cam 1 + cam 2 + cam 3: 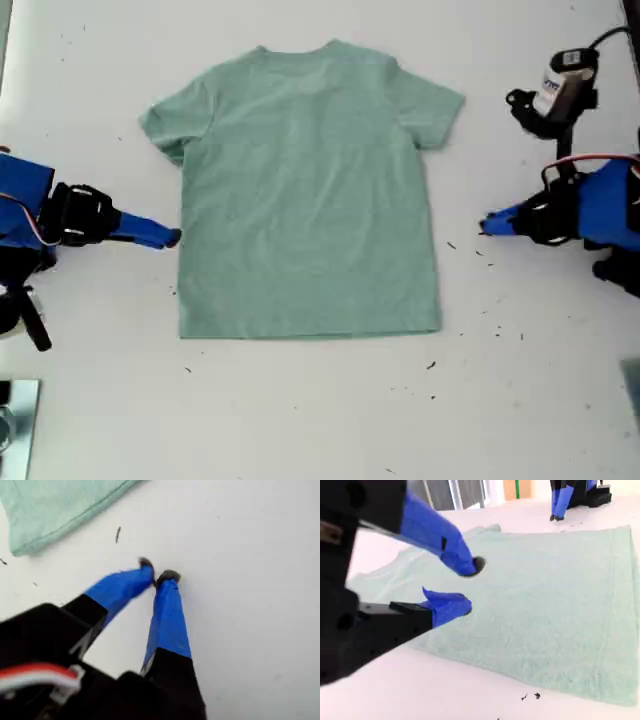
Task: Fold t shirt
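T shirt (305, 190) plain, no writing; my first end effector (159, 575) pressed together, my second end effector (467, 585) spread.

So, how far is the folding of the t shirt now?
No fold shows yet: the t shirt lies flat and spread on the white table. My second pincer is open at the shirt's side edge, at the exterior view's left, holding nothing. My first pincer is shut, resting on bare table, off the cloth. Every fold remains.
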`<state>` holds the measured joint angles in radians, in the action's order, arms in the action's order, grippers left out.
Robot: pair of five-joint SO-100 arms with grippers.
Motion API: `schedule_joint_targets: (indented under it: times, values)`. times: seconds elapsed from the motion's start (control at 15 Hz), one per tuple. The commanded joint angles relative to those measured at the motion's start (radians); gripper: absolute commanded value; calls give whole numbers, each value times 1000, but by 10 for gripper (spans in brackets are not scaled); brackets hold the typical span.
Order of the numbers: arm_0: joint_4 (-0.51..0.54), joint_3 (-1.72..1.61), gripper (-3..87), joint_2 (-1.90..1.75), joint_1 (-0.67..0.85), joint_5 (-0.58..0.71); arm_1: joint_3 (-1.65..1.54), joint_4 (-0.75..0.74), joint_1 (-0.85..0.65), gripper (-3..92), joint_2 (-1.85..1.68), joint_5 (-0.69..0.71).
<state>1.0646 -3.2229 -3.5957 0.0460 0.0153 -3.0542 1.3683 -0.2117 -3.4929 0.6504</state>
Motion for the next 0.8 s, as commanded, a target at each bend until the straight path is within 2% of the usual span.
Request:
schedule_joint_targets:
  times: [0.0, 0.33, 0.53, 0.6, 0.73]
  values:
    - [-15, -6, -1, -8, -11, 6, -40, -11, -18, 20, -12, -657]
    - [-17, -6, 6, -8, 2, 8, -41, -38, 31, 21, -12, -693]
    - [-17, -8, -1, -8, 11, 8, 121, -32, 64, 23, 67, -657]
    - [-18, -8, -1, -8, 14, 8, 296, -23, 34, 23, 250, -589]
    - [-26, -14, -1, -8, 20, 15, 787, 84, -132, 23, 726, -316]
